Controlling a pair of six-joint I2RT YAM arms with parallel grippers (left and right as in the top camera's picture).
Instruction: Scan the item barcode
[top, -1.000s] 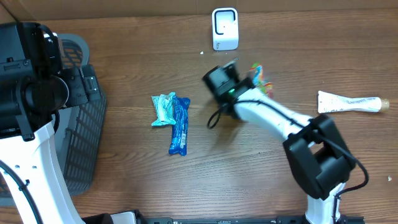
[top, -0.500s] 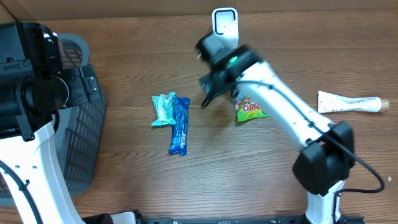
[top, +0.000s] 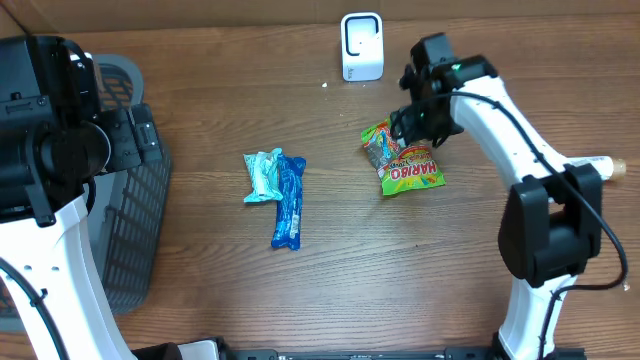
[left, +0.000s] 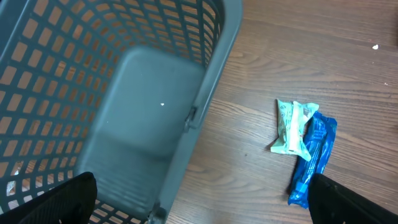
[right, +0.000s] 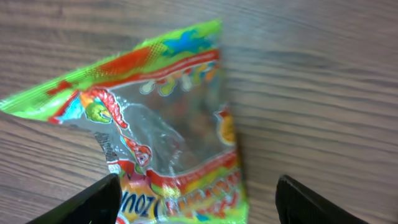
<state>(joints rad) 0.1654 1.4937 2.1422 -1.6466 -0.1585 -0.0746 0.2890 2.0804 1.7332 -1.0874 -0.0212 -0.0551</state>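
Right arm: rises from its base near the bench's (top: 340, 290) front right corner, reaches toward the far edge, and folds at the wrist so that the right gripper (top: 418, 128) points down at the candy bag (top: 408, 165). The right wrist view shows the jaws spread, one fingertip (right: 87, 200) on each side of the bag (right: 168, 124), which lies flat on the wood and is not pinched.

Left arm: stands at the left edge, with its gripper (left: 199, 211) hanging above the grey mesh basket (left: 124, 93) and its jaws spread wide.

The candy bag, the item to be scanned, lies toward the far edge, right of centre. It is near the white scanner (top: 361, 45) but does not touch it.

Hidden or unclear:
- No barcode can be made out on the bag.
- The right wrist view is blurred and its lower border cuts off the bag.
- From overhead the right gripper covers the bag's far corner.
- The right arm covers most of the tube (top: 600, 165) at the right edge.
- The left arm overlaps the basket (top: 135, 220), and the picture border crops it.

Count: two arms, one candy bag, one scanner, one basket, one tube, and two packets. The pale green packet (top: 263, 175) and the blue packet (top: 289, 205) lie touching near the bench's centre.
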